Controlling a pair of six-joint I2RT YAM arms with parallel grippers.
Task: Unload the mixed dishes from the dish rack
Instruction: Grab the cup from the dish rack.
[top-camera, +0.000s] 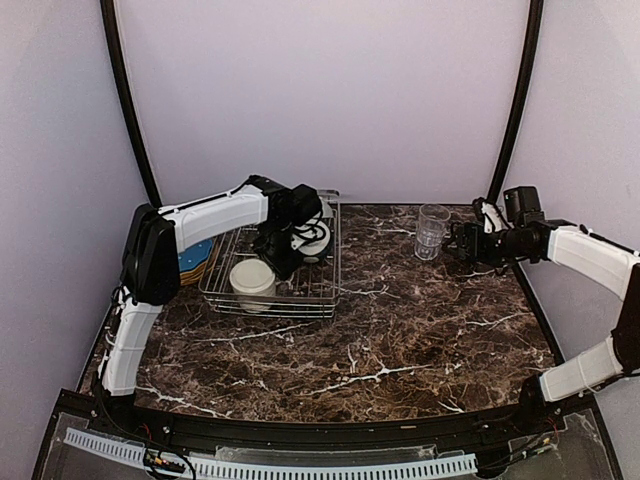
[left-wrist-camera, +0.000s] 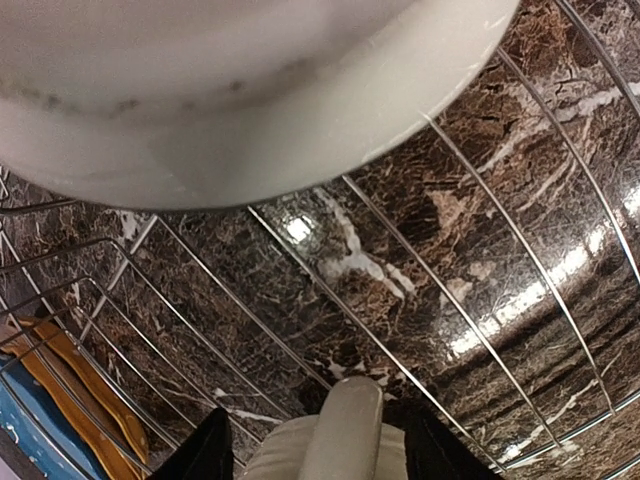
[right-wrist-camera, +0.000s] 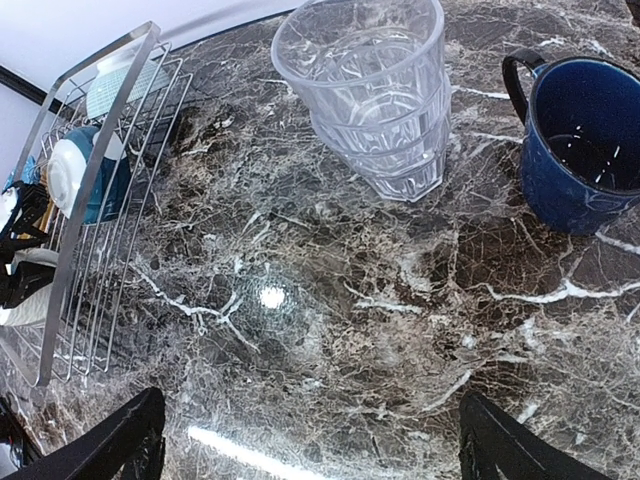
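- The table (top-camera: 400, 330), dark brown marble with white veins, lies under both pairs of jaws.
- The dish rack (top-camera: 334, 262), silver wire with low sides, stands on the table's far left part. The left jaws are down inside it. It is well off to the left of the right jaws.
- A stack of plates (top-camera: 196, 262), with blue and yellow edges showing, sits outside the rack's left wall, to the left of the left jaws. The left wrist view shows it through the wires.
- A cream mug (top-camera: 252, 280) stands in the rack's near left part, right at the left jaws. Another dish's pale rounded side fills the top of the left wrist view.
- A clear glass (right-wrist-camera: 370, 100) stands upright on the table ahead of the right jaws, apart from them.
- A dark blue mug (right-wrist-camera: 580, 150) stands upright just beside the glass, ahead and to the right of the right jaws, its handle turned toward the glass.
- Left jaws: the black fingers (left-wrist-camera: 205, 455) stand on either side of the cream mug's handle, close against it. I cannot tell whether they press on it.
- Right jaws: the dark fingers (right-wrist-camera: 120, 445) are spread wide apart, with only table between them.
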